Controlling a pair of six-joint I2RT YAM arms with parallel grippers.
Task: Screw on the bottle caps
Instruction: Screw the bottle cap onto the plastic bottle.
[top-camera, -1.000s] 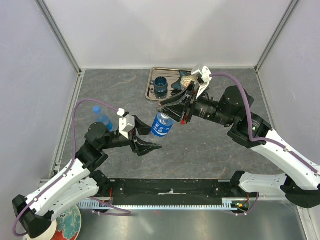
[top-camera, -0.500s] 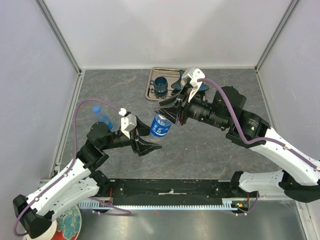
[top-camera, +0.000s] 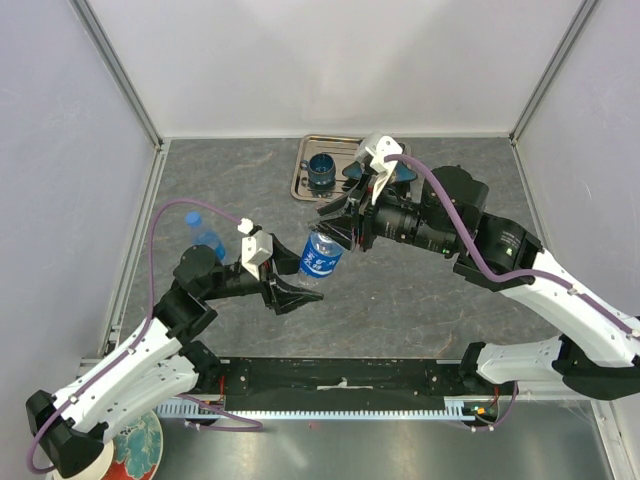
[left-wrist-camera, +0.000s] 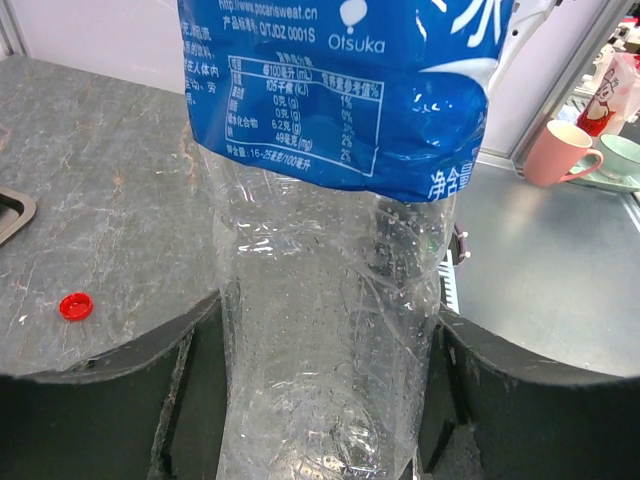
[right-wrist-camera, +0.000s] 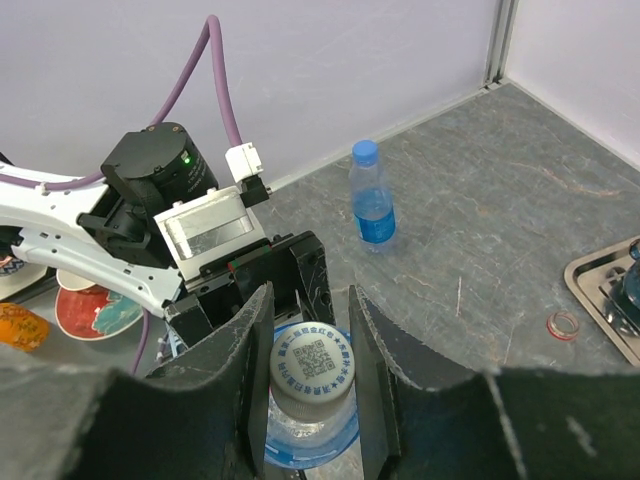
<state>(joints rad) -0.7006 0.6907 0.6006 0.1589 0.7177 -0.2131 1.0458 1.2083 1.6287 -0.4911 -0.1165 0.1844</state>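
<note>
A clear bottle with a blue label is held off the table between both arms. My left gripper is shut on its lower body, one finger on each side. A white cap with a printed code sits on the bottle's neck. My right gripper is shut on that cap, its pads pressed against the rim. A second bottle with a blue cap stands upright on the table at the left. A red cap lies loose on the table.
A metal tray at the back holds a dark blue cup. The red cap lies near the tray's corner. A pink mug and dishes sit beyond the table's near edge.
My right wrist has turned over the cap. The held bottle stayed in place. The left gripper kept its hold.
</note>
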